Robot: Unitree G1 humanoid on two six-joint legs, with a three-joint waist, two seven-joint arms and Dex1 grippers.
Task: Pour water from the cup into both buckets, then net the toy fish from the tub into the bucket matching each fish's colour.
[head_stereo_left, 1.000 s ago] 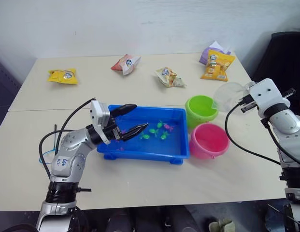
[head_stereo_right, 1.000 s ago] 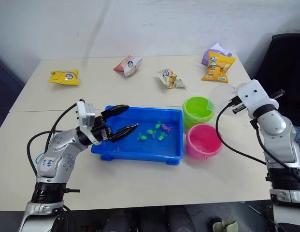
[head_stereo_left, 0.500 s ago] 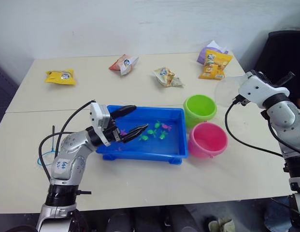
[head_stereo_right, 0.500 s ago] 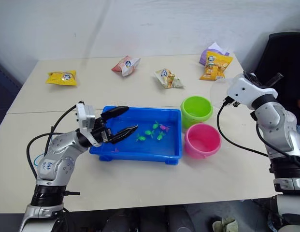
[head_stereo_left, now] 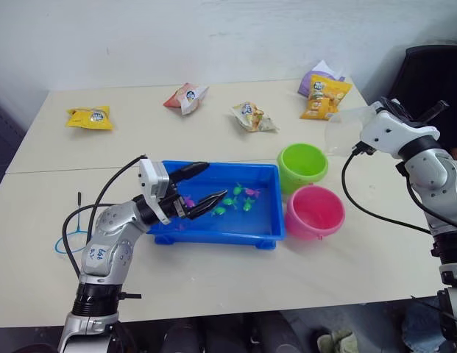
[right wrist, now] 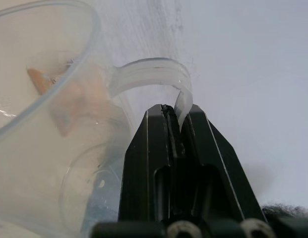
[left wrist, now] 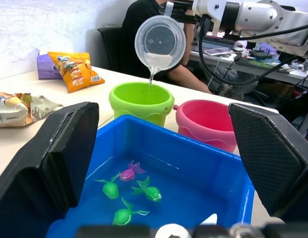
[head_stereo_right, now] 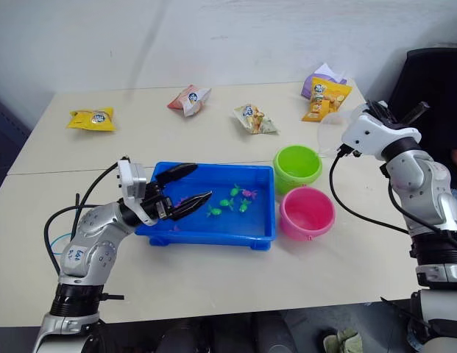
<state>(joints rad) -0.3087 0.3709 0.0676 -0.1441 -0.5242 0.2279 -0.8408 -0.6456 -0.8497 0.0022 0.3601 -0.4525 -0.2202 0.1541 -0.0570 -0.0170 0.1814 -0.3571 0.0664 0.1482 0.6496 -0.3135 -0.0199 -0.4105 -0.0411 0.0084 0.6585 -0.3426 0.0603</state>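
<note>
My right gripper (right wrist: 177, 111) is shut on the handle of the clear cup (head_stereo_left: 344, 126). The cup is tipped above the lime green bucket (head_stereo_left: 302, 166), and a thin stream of water (left wrist: 153, 74) falls from its spout into that bucket. The pink bucket (head_stereo_left: 315, 213) stands just in front of the green one. My left gripper (head_stereo_left: 214, 182) hangs open over the left part of the blue tub (head_stereo_left: 213, 237), holding nothing. Several tiny green and pink toy fish (left wrist: 129, 173) float in the tub. The net (head_stereo_left: 78, 209) lies on the table left of my left arm.
Snack packets lie along the back of the table: yellow (head_stereo_left: 89, 118), red and white (head_stereo_left: 185, 96), pale (head_stereo_left: 250, 118), and orange on purple (head_stereo_left: 324, 97). A person in dark clothes (left wrist: 139, 29) sits beyond the table's right end, by a black chair (head_stereo_left: 434, 73).
The right wrist has turned and lifted, tipping the cup further over the green bucket. The left gripper stays open over the tub. The camera view has shifted a little.
</note>
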